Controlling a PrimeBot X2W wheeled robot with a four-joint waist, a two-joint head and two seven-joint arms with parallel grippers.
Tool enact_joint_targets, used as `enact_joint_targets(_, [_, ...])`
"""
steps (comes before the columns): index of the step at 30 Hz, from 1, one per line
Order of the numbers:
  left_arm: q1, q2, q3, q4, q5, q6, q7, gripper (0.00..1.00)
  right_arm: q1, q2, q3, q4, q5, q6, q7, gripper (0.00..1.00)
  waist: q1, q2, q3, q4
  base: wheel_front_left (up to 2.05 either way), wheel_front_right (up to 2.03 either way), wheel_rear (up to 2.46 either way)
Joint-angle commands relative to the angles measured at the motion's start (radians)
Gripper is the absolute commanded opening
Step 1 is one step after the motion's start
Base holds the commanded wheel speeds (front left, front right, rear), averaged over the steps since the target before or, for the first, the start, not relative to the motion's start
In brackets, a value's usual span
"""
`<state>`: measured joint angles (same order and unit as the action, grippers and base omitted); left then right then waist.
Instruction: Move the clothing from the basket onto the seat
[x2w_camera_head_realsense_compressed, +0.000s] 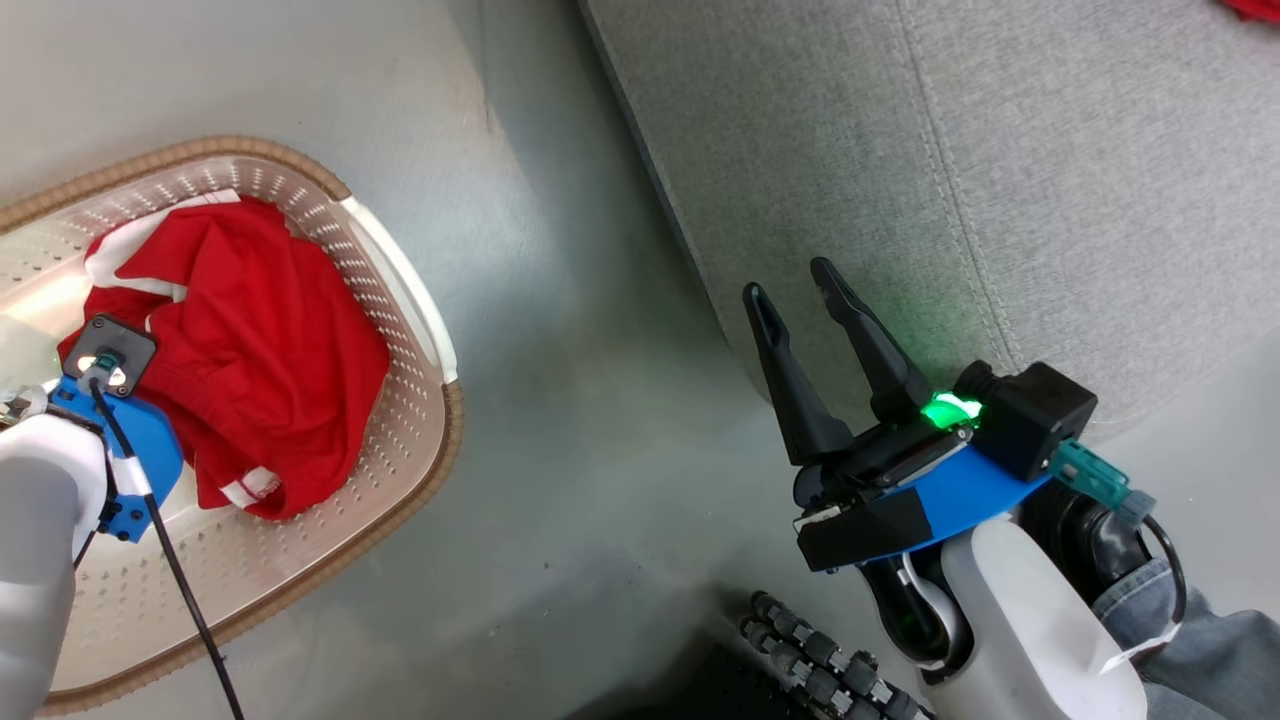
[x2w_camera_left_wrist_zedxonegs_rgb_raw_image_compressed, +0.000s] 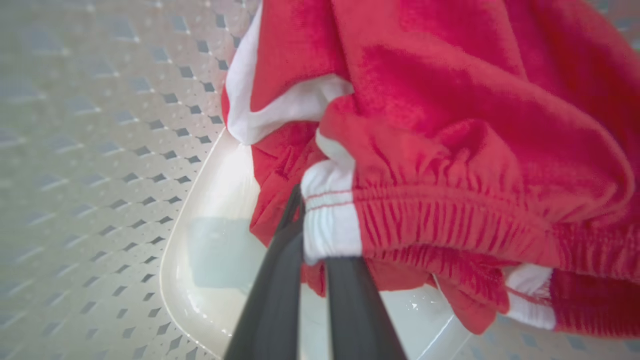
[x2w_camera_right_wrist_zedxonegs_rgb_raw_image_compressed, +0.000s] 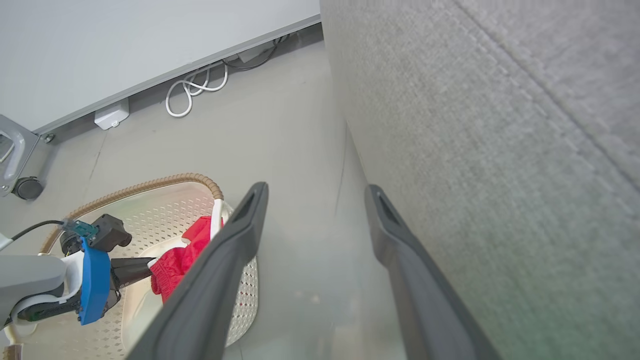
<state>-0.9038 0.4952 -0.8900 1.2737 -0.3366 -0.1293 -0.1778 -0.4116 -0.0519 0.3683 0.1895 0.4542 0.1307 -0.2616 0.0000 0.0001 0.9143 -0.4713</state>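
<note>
The clothing is a crumpled red bundle with white trim lying in the cream perforated basket on the floor at the left. My left gripper reaches down into the basket and is shut on a white-banded, gathered edge of the clothing. From the right wrist view, the left gripper touches the red clothing inside the basket. My right gripper hangs open and empty beside the front edge of the grey seat. Its fingers stand wide apart next to the seat.
A scrap of red fabric lies on the seat at the far top right. A person's denim leg is at the lower right. White cables, a wall box and a caster wheel sit along the wall.
</note>
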Motion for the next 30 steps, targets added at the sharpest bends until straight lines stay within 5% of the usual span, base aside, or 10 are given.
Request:
enact_joint_targets(1, [0.004,0.004,-0.004,-0.004,-0.012,-0.001,-0.010,0.00,-0.021,0.003,0.005,0.004,-0.007,0.000,-0.005,1.00,0.0000,-0.0001,-0.011,-0.003,0.00,0.00,0.00])
enact_joint_targets(11, [0.066,-0.072,-0.021,-0.021,-0.083,-0.002,-0.050,0.00,-0.029,0.002,-0.025,0.036,-0.070,0.000,-0.005,1.00,0.0000,-0.0001,-0.146,0.074,0.00,0.00,0.00])
enact_joint_targets(30, [0.282,-0.270,-0.007,-0.156,-0.204,-0.002,-0.088,0.00,0.091,-0.005,-0.072,0.110,-0.185,0.000,0.058,1.00,0.0000,-0.0001,-0.600,0.320,0.00,0.00,0.00])
